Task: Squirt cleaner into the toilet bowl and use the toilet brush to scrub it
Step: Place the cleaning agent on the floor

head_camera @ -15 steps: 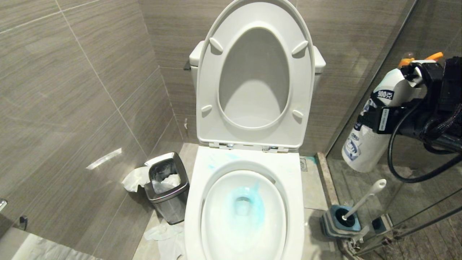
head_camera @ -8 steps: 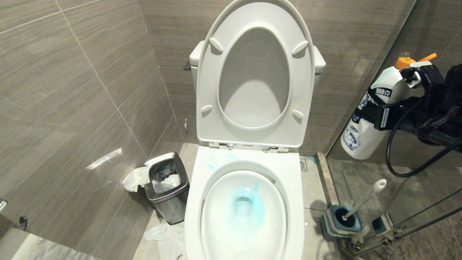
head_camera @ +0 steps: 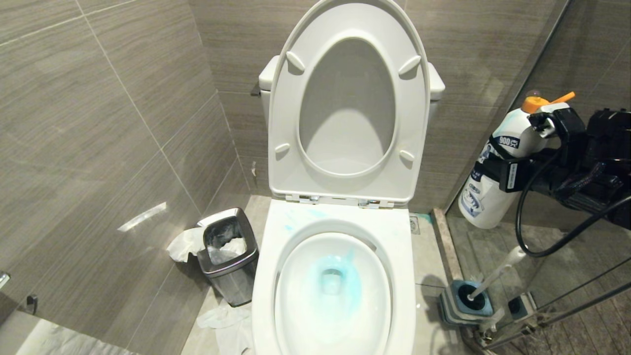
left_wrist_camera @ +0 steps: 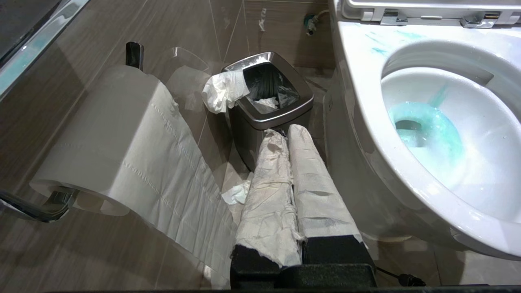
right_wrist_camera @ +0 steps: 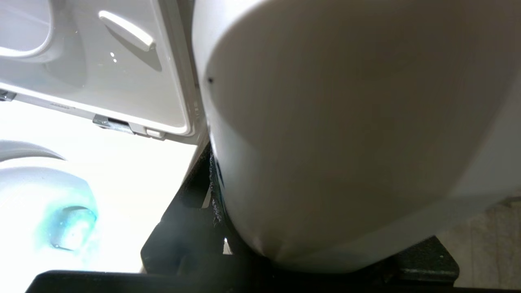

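R gripper (head_camera: 512, 170) is sitting at the right edge of the head view, jaws part-spread and clamped round a white cleaner bottle (head_camera: 488, 190) w/ an orange cap. Bottle is hanging upright-ish, tilted a bit, clear of the floor, off to the right of the bowl (head_camera: 404, 296) and above the brush (head_camera: 493, 276). Most of the arm is running out of frame; a black cable is looping below it. In the right wrist view the bottle (right_wrist_camera: 350, 134) is filling most of the pic, so fingers are mostly hidden; only black gripper bits are showing under it.

Cleaner (head_camera: 340, 281) is lying as a blue-green ring and streak low in the basin round the drain, plus faint smears on the back rim near the hinges. Seat and lid are standing up against the tank. Bowl's front is cut off at the bottom edge.

Brush is standing tilted in its square base on the floor right of the bowl, by a glass partition; bristle head is hidden in the base, and the handle's upper end is lying partly behind the cable.

L gripper (left_wrist_camera: 290, 138) is showing only in its own wrist view, paper-wrapped fingers pressed together, holding nothing, pointing at a steel bin (left_wrist_camera: 268, 106) left of the bowl. Loo roll (left_wrist_camera: 118, 142) is hanging close by, its holder partly cut off.
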